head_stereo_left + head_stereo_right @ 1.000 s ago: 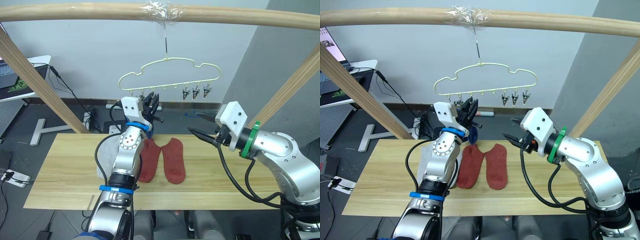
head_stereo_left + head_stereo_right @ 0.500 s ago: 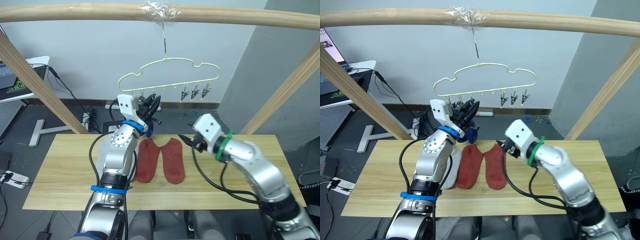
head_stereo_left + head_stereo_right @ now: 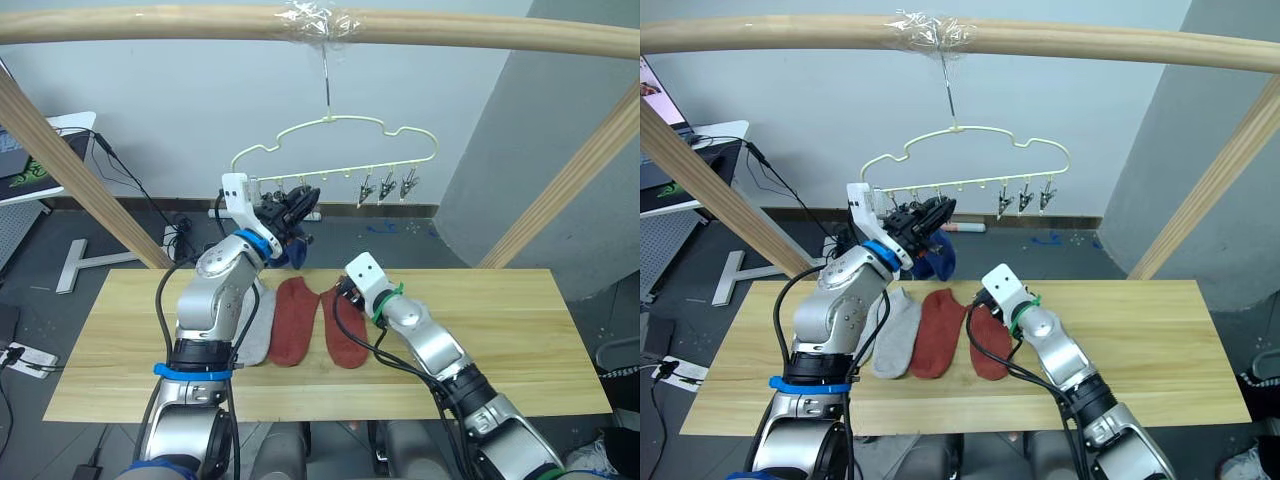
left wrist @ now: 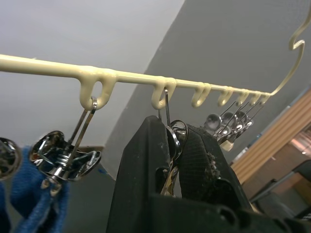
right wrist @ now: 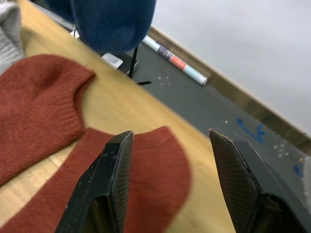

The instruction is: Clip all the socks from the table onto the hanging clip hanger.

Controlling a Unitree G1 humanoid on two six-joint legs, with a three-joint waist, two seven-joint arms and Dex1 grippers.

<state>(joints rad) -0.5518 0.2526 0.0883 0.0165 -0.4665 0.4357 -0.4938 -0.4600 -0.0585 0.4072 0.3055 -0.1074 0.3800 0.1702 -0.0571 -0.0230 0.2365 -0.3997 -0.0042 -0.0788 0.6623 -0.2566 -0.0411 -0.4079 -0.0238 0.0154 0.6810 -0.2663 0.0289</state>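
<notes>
1. The left gripper (image 4: 170,150) is raised to the clip hanger (image 3: 335,145); the left wrist view shows its two black fingers (image 4: 146,155) pinched together on a metal clip (image 4: 171,133) that hangs from one loop of the hanger's lower bar.
2. That wrist view also shows the neighbouring clip (image 4: 63,158) with blue sock fabric (image 4: 29,199) beside it; whether that clip grips the fabric cannot be told.
3. From the head views, a blue sock (image 3: 937,258) hangs below the hanger's left end, just beside the left gripper.
4. Three more clips (image 3: 384,185) hang bare toward the hanger's right end.
5. The right gripper (image 5: 170,145) is low, below the hanger, over the table (image 3: 500,320); its fingers (image 5: 114,165) stand wide apart, holding nothing, above the top edge of the right rust red sock (image 3: 345,325).
6. The other rust red sock (image 3: 290,320) lies just left of it, touching only at the top corner.
7. A light grey sock (image 3: 895,335) lies further left, below the hanger's left end, partly behind the left arm.
8. The hanger's hook hangs from a wooden pole (image 3: 450,30) at a taped spot.
</notes>
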